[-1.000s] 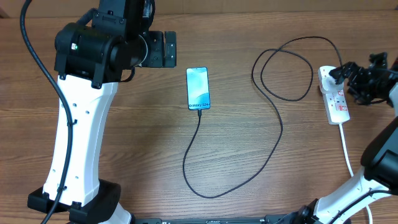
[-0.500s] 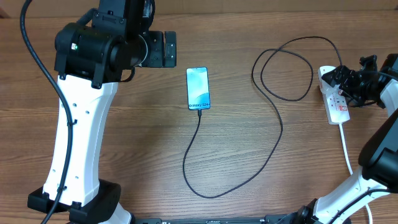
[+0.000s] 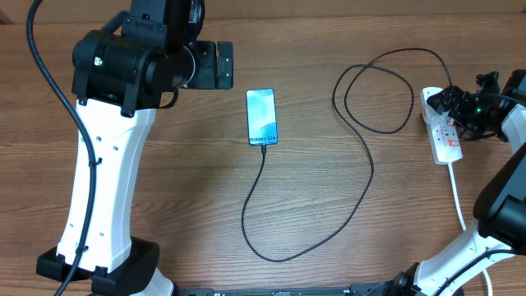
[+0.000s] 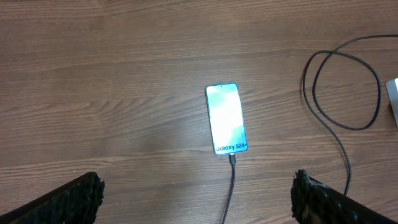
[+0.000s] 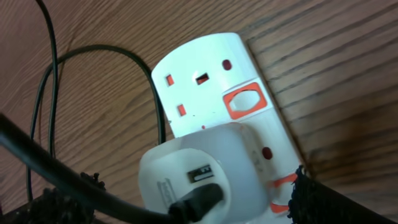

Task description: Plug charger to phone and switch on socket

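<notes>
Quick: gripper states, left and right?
Left gripper: open, holding nothing.
Right gripper: open over the socket, gripping nothing.

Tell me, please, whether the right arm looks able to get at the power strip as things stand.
Probably yes: the right gripper is open over the power strip. The plugged-in white adapter and its black cable sit close under it and may crowd it.
</notes>
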Controlling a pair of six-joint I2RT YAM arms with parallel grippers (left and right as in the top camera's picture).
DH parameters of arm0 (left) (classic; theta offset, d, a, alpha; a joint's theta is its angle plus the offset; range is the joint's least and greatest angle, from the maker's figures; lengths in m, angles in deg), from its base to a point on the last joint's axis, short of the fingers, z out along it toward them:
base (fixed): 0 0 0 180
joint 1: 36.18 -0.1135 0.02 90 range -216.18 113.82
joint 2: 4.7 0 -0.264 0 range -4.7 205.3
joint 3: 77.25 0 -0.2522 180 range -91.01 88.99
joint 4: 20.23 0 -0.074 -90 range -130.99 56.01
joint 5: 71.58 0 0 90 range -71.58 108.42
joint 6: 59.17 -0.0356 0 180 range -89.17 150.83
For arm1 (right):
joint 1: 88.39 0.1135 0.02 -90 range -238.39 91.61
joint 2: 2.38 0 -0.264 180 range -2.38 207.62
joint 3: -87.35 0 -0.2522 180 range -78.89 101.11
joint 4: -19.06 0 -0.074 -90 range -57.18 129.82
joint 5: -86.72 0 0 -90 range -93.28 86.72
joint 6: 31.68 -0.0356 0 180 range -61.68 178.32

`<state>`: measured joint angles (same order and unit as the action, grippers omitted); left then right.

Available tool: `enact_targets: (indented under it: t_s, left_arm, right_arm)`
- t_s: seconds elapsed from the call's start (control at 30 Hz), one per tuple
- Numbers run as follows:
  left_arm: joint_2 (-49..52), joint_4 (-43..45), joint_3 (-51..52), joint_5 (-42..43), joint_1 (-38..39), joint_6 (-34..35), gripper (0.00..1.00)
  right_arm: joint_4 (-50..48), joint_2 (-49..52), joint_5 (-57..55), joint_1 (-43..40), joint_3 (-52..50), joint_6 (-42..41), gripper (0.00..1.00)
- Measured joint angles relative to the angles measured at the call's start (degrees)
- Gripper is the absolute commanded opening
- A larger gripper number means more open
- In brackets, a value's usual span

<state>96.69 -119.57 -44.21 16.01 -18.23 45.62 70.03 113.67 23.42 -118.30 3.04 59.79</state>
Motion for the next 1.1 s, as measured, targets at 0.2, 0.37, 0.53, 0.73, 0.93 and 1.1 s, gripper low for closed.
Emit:
enact_targets:
  t_s: [0.2,0.37,0.53,0.73,0.93,1.1]
  left_arm:
    - [0.0,0.0,0.0,0.0,0.0,0.0,1.00]
    - [0.0,0.0,0.0,0.0,0.0,0.0,1.00]
    - [0.0,0.0,0.0,0.0,0.0,0.0,1.00]
    - [0.0,0.0,0.0,0.0,0.0,0.0,1.00]
    - [0.0,0.0,0.0,0.0,0.0,0.0,1.00]
    - [0.0,0.0,0.0,0.0,0.0,0.0,1.00]
  right_arm:
    - [-0.3,0.0,-1.2,1.6,0.0,0.0,0.99]
    - [-0.7,0.0,-1.8,1.9,0.0,0.0,0.99]
    - [-0.8,0.0,-2.1,1.9,0.0,0.0,0.99]
    - [-1.1,0.0,-3.4,2.3,0.0,0.0,0.99]
    - [-1.2,0.0,-4.0,2.3,0.0,0.0,0.99]
    - [-1.1,0.1,-5.1,2.3,0.0,0.0,0.99]
